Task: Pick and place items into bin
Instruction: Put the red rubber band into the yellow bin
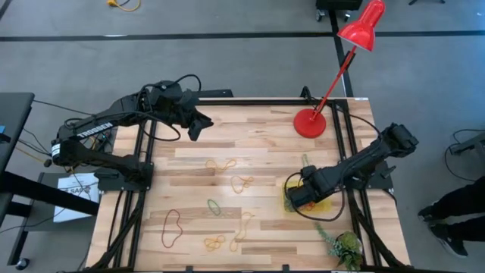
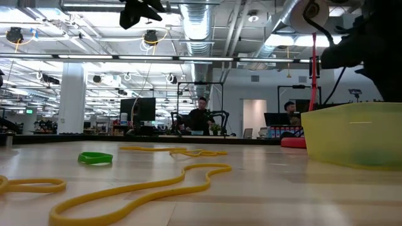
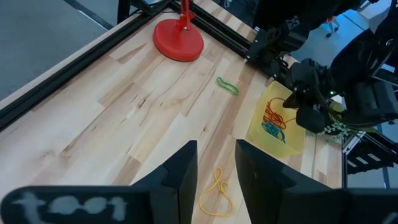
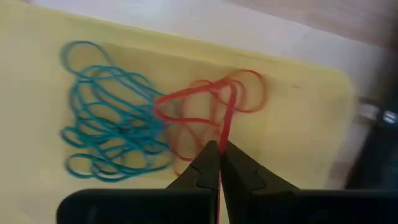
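- Right hand [image 4: 219,163] is over the yellow bin [image 4: 298,124], fingers clenched on a red band [image 4: 199,102]; the strand runs up between the fingertips, and its loop hangs down onto the bin floor.
- Under it in the bin: a clump of blue bands [image 4: 109,130] beside more red/orange loops, touching each other.
- High view: bin [image 1: 292,203] sits at the bench's right edge, mostly covered by the right hand [image 1: 297,196]. A green plant sprig [image 1: 341,244] lies near that same edge.
- Loose bands on the bench [image 1: 250,144], well apart from the bin: dark red loop [image 1: 171,227], yellow tangle [image 1: 214,243], green band [image 1: 214,206], orange loop [image 1: 242,183], yellow-orange loop [image 1: 221,164].
- One more green band [image 3: 227,85] lies between the lamp base and the bin.
- Left hand [image 3: 214,171] hovers high over the bench's far-left part, fingers released and parted, nothing between them (a yellow loop [image 3: 216,191] shows on the bench below the gap).
- Red lamp [image 1: 362,29], base [image 1: 310,123] on the bench's far-right part.
- Low view: people sit at desks in the room behind.
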